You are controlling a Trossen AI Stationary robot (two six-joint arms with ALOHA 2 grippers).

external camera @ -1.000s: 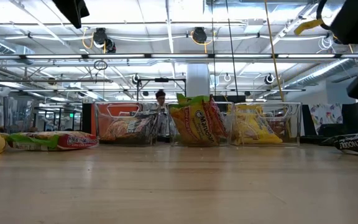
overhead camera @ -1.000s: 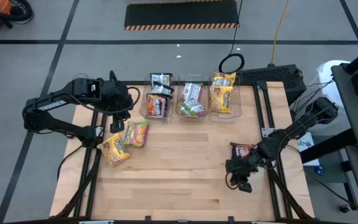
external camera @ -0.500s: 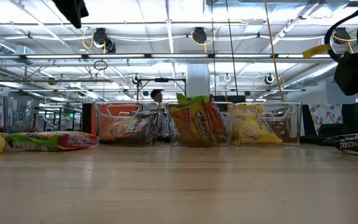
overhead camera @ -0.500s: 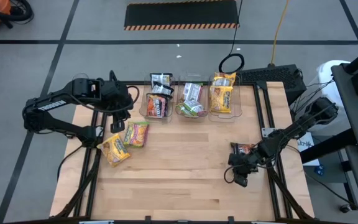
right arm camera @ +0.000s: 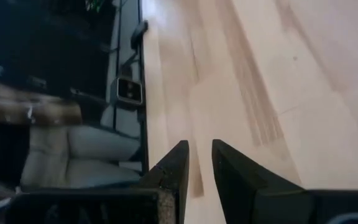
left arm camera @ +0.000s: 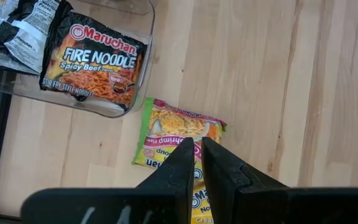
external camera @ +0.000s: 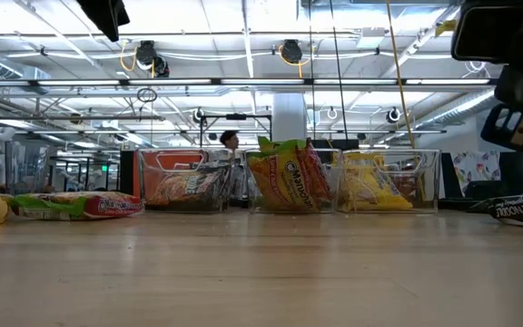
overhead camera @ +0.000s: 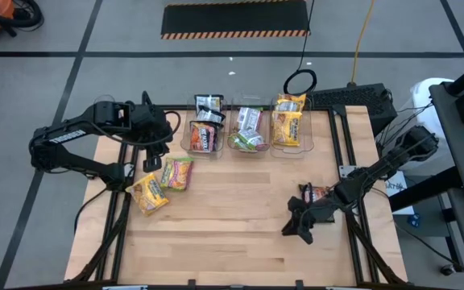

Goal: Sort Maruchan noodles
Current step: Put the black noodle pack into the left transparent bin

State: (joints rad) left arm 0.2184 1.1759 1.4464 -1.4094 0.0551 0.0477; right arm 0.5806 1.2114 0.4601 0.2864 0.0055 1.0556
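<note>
Three clear bins [overhead camera: 248, 121] stand in a row along the table's [overhead camera: 232, 242] far edge, each holding packets; the left one holds a dark packet [left arm camera: 95, 62] reading "Maruchan FIRE NOODLE Spicy Beef", lying with its long axis roughly along the bin's length in the left wrist view; the middle bin shows a green-edged packet [external camera: 289, 177] standing tilted, and the right bin a yellow packet [overhead camera: 288, 119] with its long axis running away from the table's front. Two loose packets lie near the left edge: a green-edged one [overhead camera: 177, 172], long axis roughly front to back, and just beside it a yellow-orange one [overhead camera: 148, 193] turned at a diagonal. A dark brown packet [overhead camera: 312, 192] lies near the right edge, its label partly readable as "NOODLE" in the low view. The broad middle and front of the table lie open. The left gripper [left arm camera: 196, 155] hovers above the green-edged packet, its fingers nearly touching and holding nothing; the right gripper [right arm camera: 201, 163] hangs over bare wood just in front of the dark brown packet, fingers close together and empty.
</note>
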